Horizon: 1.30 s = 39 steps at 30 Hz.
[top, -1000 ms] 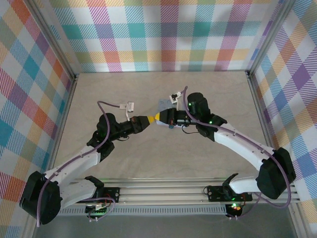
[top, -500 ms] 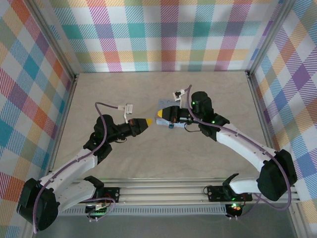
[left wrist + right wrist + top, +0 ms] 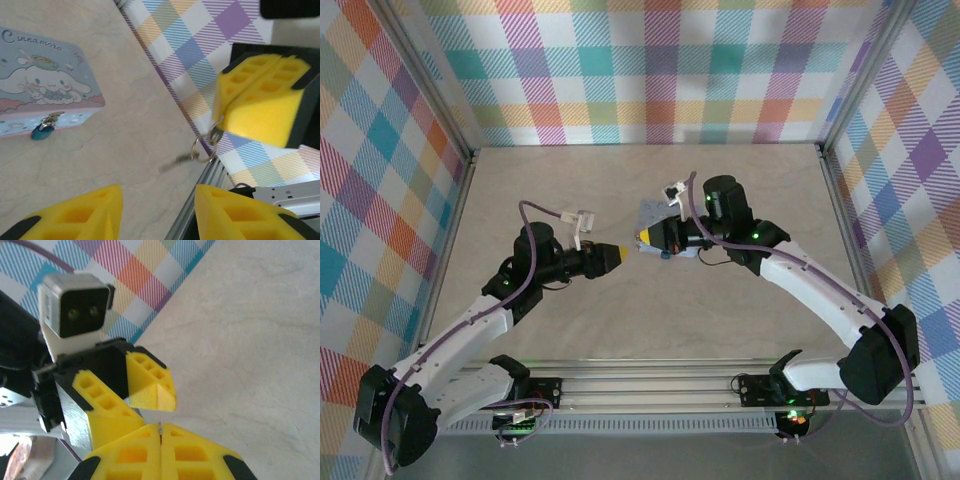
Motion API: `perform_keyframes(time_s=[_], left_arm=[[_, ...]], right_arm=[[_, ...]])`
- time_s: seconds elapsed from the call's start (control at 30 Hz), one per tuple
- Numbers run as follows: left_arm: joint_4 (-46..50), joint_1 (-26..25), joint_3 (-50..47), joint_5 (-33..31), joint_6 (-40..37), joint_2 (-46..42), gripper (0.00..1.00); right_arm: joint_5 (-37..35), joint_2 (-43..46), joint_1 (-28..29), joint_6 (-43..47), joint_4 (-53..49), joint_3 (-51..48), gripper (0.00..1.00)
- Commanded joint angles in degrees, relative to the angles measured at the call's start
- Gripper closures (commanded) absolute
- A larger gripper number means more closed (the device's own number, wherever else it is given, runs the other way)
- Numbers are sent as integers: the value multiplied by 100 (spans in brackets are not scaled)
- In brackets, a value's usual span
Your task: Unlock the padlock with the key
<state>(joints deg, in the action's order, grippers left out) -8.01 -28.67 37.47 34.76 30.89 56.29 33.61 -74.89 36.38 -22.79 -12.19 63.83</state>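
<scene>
The right tool, pinched together on the ring of the key, dangles it at one o'clock of the left tool, whose fingers stand apart, with the padlock on the tin at ten o'clock.

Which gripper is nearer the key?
Right. The right gripper holds the key by its ring, dangling beneath its fingertips; the left gripper stands open, apart from the key.

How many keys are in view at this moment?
1. The key hangs from the tips of the shut right gripper, apart from the padlock on the tin. It is blurred, so a second key may be hidden.
</scene>
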Motion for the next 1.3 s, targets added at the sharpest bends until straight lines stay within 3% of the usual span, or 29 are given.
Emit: perform_keyframes(time_s=[0.0, 0.27, 0.4, 0.7, 1.13, 1.27], left_arm=[[-1230, 37, -232, 390, 527, 20, 61], [-3433, 45, -549, 1046, 1613, 615, 73], [-3997, 41, -644, 1179, 1906, 827, 73], [-4156, 37, -672, 1319, 1982, 937, 78], [-3914, 19, -680, 1309, 1885, 1064, 75], [-3910, 19, -676, 1332, 1876, 1080, 78]], right_arm=[[302, 37, -11, 406, -139, -45, 100], [721, 17, -33, 247, 275, -221, 100], [818, 33, -102, 92, 447, -306, 100], [1139, 89, -281, -335, 912, -496, 100], [1154, 80, -282, -437, 1019, -520, 100], [1165, 57, -281, -478, 1074, -512, 100]])
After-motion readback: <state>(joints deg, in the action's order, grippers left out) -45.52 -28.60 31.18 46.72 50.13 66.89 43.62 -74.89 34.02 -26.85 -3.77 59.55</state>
